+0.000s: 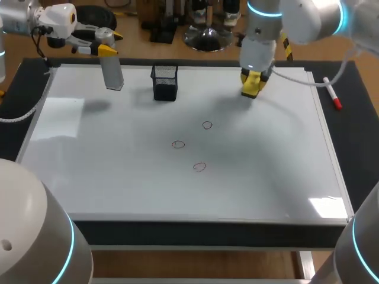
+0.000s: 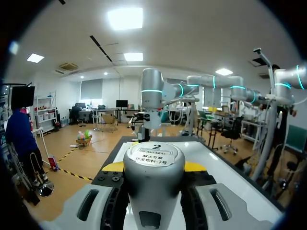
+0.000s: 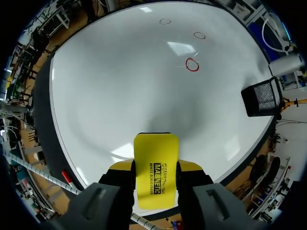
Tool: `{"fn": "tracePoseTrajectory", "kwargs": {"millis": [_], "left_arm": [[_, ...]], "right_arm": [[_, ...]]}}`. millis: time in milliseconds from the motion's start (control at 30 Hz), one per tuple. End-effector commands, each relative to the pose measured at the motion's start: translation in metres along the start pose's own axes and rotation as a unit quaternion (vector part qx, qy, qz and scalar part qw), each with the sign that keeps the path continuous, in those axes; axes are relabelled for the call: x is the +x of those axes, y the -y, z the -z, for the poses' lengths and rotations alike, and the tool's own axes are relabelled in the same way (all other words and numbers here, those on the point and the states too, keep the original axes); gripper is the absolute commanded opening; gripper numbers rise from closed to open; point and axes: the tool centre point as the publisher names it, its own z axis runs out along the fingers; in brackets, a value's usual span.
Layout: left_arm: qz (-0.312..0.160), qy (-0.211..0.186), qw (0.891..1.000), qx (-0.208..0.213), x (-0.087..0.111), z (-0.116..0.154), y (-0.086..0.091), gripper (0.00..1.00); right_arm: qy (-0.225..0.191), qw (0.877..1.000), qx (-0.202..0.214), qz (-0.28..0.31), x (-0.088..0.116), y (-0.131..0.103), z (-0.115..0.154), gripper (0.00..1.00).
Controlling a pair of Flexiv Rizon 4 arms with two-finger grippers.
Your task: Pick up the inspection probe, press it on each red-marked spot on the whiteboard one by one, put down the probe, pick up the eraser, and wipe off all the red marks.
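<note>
The dark surface (image 1: 355,118) in front of you carries a large white whiteboard (image 1: 118,171) that covers most of it. Near the board's middle you have three small red circle marks (image 1: 206,125), (image 1: 178,144), (image 1: 199,167), set in a triangle and all unwiped. Your left hand (image 1: 108,48) is at the far left corner of the board, clenched on the grey cylindrical inspection probe (image 1: 112,71), which hangs upright from it with its shadow falling on the board to one side. In the left wrist view the probe's rounded end (image 2: 153,163) fills the gap between the yellow tips. A black mesh pen cup (image 1: 164,81) stands on the board just to the right of the probe. Your right hand (image 1: 253,78) is over the far part of the board, right of the cup, grasping the yellow block eraser (image 3: 156,163) from both sides. You hold the eraser above the board, and it is well apart from the marks. A white marker pen with a red cap (image 1: 333,94) lies on the surface just beside the board's right edge.
</note>
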Motion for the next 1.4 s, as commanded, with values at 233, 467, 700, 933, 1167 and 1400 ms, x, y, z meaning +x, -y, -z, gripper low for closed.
{"fn": "tracePoseTrajectory", "kwargs": {"millis": [233, 467, 700, 933, 1167, 1400], "left_arm": [[-0.001, 0.0, 1.0, 0.0, 0.0, 0.0, 0.001, 0.0], [-0.001, 0.0, 1.0, 0.0, 0.0, 0.0, 0.001, 0.0], [-0.001, 0.0, 1.0, 0.0, 0.0, 0.0, 0.001, 0.0], [-0.001, 0.0, 1.0, 0.0, 0.0, 0.0, 0.001, 0.0], [-0.001, 0.0, 1.0, 0.0, 0.0, 0.0, 0.001, 0.0], [-0.001, 0.0, 1.0, 0.0, 0.0, 0.0, 0.001, 0.0]], "right_arm": [[0.001, 1.0, -0.001, -0.021, 0.053, -0.024, 0.009, 0.0], [0.006, 0.999, -0.006, -0.038, 0.071, -0.03, 0.006, 0.0], [0.024, 0.999, -0.015, -0.041, 0.076, -0.031, 0.006, 0.0], [0.024, 0.999, -0.015, -0.041, 0.076, -0.031, 0.006, 0.0], [0.024, 0.999, -0.015, -0.041, 0.076, -0.031, 0.006, 0.0], [0.024, 0.999, -0.015, -0.041, 0.076, -0.031, 0.006, 0.0]]}}
